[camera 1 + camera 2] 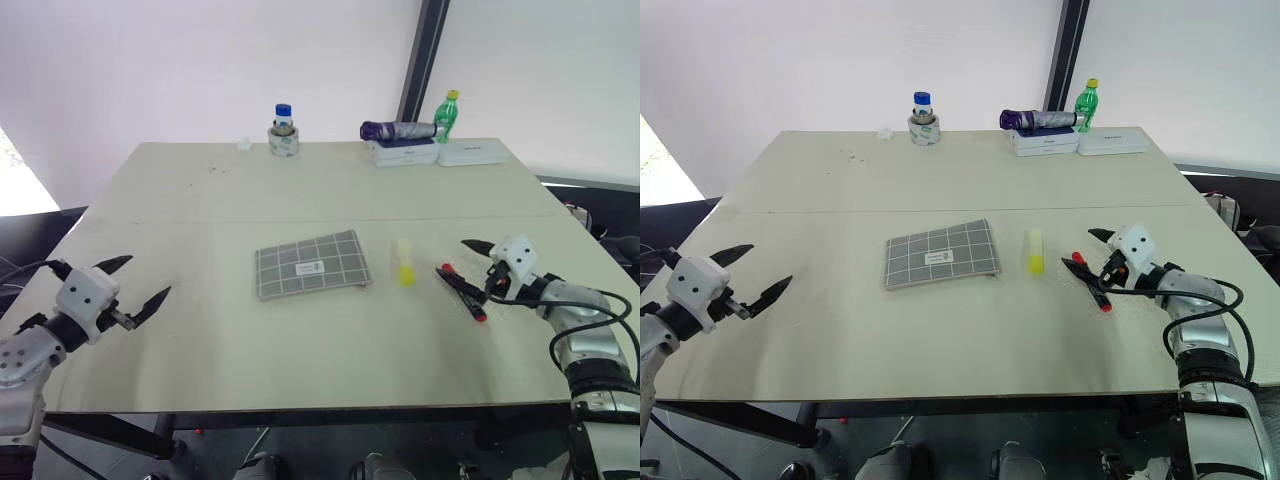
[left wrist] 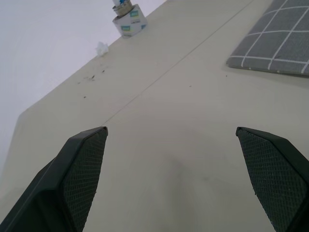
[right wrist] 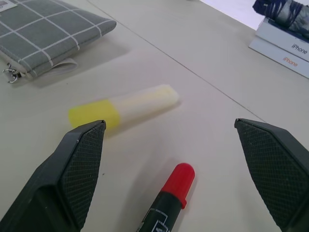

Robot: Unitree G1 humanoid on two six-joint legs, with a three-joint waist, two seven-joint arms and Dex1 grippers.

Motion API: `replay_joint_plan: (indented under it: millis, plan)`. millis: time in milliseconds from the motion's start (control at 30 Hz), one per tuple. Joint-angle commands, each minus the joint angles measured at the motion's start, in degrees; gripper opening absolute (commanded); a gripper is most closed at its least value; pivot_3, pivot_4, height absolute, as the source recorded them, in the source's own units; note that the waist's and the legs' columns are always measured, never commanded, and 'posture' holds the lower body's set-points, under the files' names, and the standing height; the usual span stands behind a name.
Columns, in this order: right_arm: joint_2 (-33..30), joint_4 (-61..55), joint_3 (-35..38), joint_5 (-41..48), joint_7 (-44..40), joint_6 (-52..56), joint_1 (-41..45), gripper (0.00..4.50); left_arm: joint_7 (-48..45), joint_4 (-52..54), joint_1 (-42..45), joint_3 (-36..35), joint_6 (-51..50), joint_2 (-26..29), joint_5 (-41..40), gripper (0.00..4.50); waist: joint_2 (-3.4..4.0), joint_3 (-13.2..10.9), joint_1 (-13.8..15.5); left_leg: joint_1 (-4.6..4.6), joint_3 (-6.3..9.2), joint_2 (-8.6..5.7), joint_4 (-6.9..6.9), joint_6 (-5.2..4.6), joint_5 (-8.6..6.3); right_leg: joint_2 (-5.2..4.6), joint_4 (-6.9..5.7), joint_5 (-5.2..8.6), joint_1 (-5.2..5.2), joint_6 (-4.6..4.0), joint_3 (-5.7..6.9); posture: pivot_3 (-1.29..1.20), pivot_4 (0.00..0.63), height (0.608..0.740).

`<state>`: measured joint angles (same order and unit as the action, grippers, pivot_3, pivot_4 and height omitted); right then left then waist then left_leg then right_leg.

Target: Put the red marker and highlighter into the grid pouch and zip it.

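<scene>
Left pincer (image 1: pixel 127 280): spread wide, empty, held level over the tabletop (image 1: pixel 200 200) near its left edge.
Right pincer (image 3: pixel 169 169): spread wide, empty, straddling the marker (image 1: pixel 461 291).
Highlighter (image 1: pixel 403 263): between marker and pouch (image 1: pixel 311 264).
Pouch: flat, mid-tabletop.

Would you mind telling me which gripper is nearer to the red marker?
The right gripper, open, sits right beside the red marker. The left gripper, also open, is far across the table, beyond the pouch.
</scene>
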<state>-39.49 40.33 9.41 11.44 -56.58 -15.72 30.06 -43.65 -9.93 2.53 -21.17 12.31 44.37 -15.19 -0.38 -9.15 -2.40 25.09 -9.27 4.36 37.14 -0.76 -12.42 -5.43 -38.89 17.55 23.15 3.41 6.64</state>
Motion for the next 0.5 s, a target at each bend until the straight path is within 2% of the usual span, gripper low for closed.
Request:
replay_joint_plan:
  millis: [33, 500]
  plan:
    - [-1.45, -0.48, 0.79, 0.09, -0.19, -1.77, 0.52, 4.44, -0.68, 1.44, -0.01, -1.38, -1.08, 0.73, -1.47, 4.50, 0.00, 0.00, -0.03, 0.00, 0.00, 0.00, 0.00, 0.00, 0.00, 0.00, 0.00, 0.00, 0.00, 0.00, -0.01, 0.00, 0.150, 0.740]
    - [-2.05, 1.39, 0.89, -0.63, -0.85, -3.83, 0.28, 4.44, -1.22, -0.26, -0.38, -1.18, 3.15, 0.55, -0.35, 4.50, 0.01, 0.00, -0.01, 0.00, -0.02, 0.01, -0.01, 0.00, 0.00, 0.00, 0.00, 0.00, 0.02, 0.00, -0.04, 0.00, 0.150, 0.740]
